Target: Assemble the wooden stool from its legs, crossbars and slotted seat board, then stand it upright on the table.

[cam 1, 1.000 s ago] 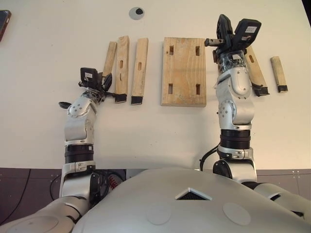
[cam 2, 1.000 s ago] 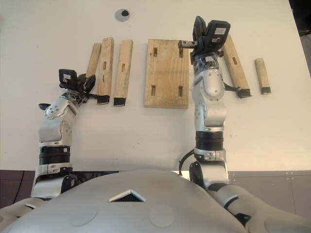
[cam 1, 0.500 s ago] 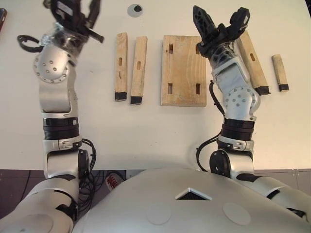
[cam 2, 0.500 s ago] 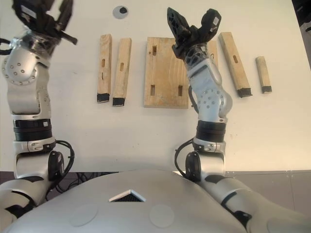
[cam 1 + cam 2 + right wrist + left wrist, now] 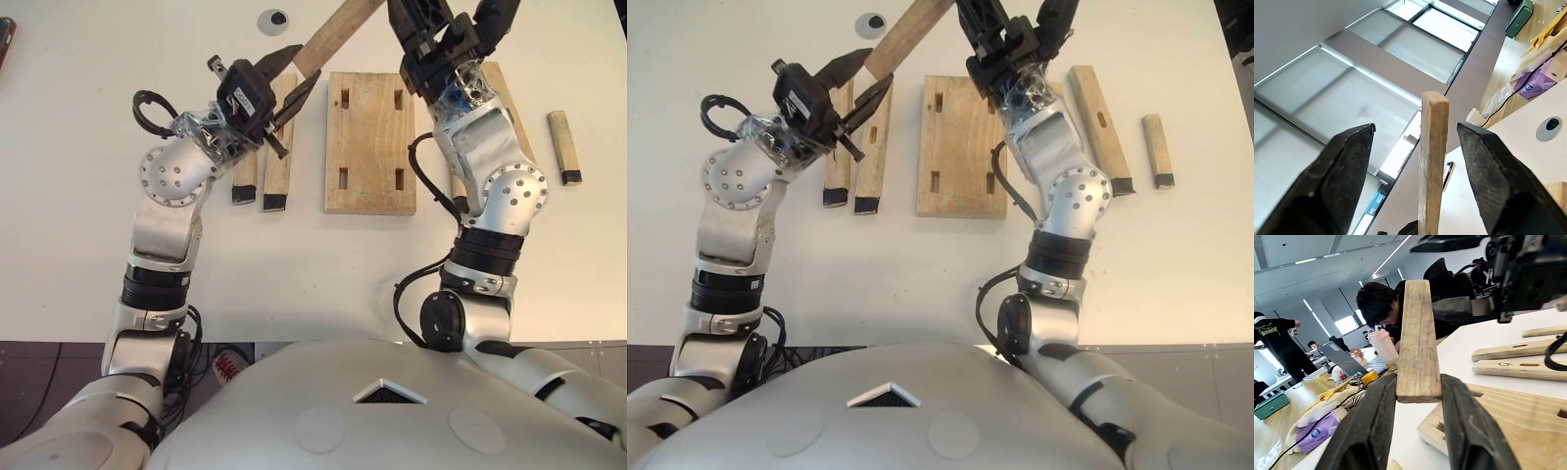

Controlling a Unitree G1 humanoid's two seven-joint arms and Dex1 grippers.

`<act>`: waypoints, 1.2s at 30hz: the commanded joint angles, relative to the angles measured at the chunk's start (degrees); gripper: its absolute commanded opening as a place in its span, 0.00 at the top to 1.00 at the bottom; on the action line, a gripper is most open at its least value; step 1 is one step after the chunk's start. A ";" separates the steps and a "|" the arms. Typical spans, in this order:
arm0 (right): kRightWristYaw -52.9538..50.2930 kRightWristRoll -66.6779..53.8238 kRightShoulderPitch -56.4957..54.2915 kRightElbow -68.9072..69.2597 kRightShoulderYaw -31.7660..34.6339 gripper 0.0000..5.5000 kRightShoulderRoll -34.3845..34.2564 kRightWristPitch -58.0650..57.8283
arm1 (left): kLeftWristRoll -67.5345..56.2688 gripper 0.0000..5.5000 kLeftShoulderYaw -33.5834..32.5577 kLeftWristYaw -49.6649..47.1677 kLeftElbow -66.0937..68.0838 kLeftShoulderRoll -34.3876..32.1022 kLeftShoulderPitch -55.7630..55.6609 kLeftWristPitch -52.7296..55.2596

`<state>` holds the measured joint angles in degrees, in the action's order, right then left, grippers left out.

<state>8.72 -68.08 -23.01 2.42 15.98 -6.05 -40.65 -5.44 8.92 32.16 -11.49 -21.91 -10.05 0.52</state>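
My left gripper [image 5: 306, 62] is shut on a plain wooden bar [image 5: 338, 29], held in the air and slanting up toward the far right. In the left wrist view the bar [image 5: 1418, 342] stands clamped between the fingers [image 5: 1371, 431]. My right gripper [image 5: 1415, 128] is raised and open, with the bar's far end [image 5: 1432, 161] between its fingers without touching them. The slotted seat board [image 5: 370, 142] lies flat in the middle of the table. Two slotted legs [image 5: 279, 147] lie left of it, partly behind my left arm. Another leg [image 5: 511, 108] lies right of the board.
A short wooden piece [image 5: 562, 147] lies at the far right. A grey round disc [image 5: 275, 20] sits at the back of the white table [image 5: 294, 284]. A dark object [image 5: 5, 44] lies at the far left edge.
My left gripper picked the leftmost bar off the table, lifted it and swung it right toward the board. My right gripper rose from the board's back right corner, so the bar's end lies between its fingers.
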 commanded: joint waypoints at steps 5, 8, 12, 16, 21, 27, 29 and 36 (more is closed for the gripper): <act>-0.40 -2.27 -2.06 -2.51 1.86 0.67 0.28 0.26 | -1.25 0.77 -0.25 1.21 -0.37 0.10 0.67 1.40; -0.08 -2.43 -2.13 -2.25 1.45 0.76 0.69 -0.24 | -1.45 0.77 -0.04 1.31 -0.06 0.19 1.09 1.40; 0.07 -1.84 -1.53 -1.76 0.64 0.91 0.73 -0.80 | -1.87 0.77 0.11 1.48 -0.16 0.32 1.15 1.75; 1.02 2.45 -0.75 -1.41 -1.57 0.93 1.68 0.09 | -2.48 0.77 -0.34 1.30 0.05 0.28 0.33 2.48; 0.26 16.17 -1.56 -2.97 -4.15 0.93 3.11 10.19 | -3.22 0.66 -1.80 0.53 0.66 0.68 -1.06 3.64; -3.43 35.16 -4.73 -8.35 0.79 0.93 11.51 28.30 | -1.82 0.49 -1.97 -2.72 -0.32 2.70 -0.59 5.73; -1.79 36.66 -5.11 -9.31 4.08 0.93 17.67 29.48 | -1.80 0.54 -2.00 -3.40 -0.81 2.98 0.20 6.06; 10.22 30.50 2.53 -11.94 13.57 0.93 35.63 15.89 | -1.06 0.72 -5.39 -8.77 -0.89 4.36 1.94 6.19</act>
<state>16.99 -34.60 -23.67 -9.25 26.30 26.09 -19.54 -6.67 5.91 25.47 -12.45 -17.80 -8.64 6.14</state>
